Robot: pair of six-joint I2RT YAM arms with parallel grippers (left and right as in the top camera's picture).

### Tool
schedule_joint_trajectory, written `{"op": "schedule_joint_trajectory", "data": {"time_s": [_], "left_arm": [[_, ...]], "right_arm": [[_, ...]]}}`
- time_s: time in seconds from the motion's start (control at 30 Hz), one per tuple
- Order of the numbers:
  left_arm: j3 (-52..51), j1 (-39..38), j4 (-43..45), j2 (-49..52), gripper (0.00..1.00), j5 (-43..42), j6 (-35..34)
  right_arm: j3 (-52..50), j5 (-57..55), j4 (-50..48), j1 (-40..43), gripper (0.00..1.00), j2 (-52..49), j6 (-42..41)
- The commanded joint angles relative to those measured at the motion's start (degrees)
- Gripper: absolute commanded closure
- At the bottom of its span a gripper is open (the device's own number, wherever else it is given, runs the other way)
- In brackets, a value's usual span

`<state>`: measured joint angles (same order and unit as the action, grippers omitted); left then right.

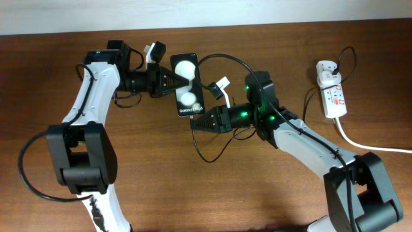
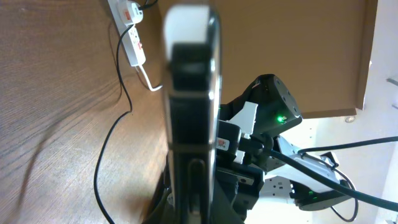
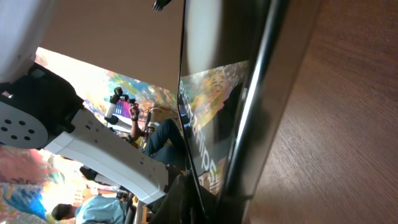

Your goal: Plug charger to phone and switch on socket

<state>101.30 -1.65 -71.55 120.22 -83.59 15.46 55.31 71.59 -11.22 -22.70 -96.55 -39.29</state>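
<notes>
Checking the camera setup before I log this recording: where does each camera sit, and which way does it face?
Overhead: above the table, looking down; left arm, right arm, phone and socket show.
Left wrist: on the left arm, facing along the table toward the socket; phone edge-on in front, right arm behind.
Right wrist: on the right arm, tight against the phone; a white arm link at left.
Shared: phone in all three; socket in overhead and left wrist.
</notes>
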Motion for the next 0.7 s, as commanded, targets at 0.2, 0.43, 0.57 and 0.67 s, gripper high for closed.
{"op": "schedule_joint_trajectory", "data": {"time_s": [0.2, 0.43, 0.57, 0.67], "left_arm": [[0.31, -0.24, -0.11, -0.2, 1.0, -3.19, 0.9], [0.31, -0.46, -0.11, -0.2, 1.0, -3.21, 0.9], [0.31, -0.5, -0.11, -0.2, 1.0, -3.63, 0.87], [0.31, -0.5, -0.11, -0.2, 1.0, -4.76, 0.87]], "right_arm": [[0.2, -0.31, -0.63, -0.04, 0.96, -0.04, -0.26], [0.2, -0.74, -0.66, -0.04, 0.96, -0.04, -0.46], [0.2, -0.72, -0.63, 0.15, 0.96, -0.04, -0.48], [0.2, -0.61, -0.61, 1.4, 0.96, -0.04, -0.76]]}}
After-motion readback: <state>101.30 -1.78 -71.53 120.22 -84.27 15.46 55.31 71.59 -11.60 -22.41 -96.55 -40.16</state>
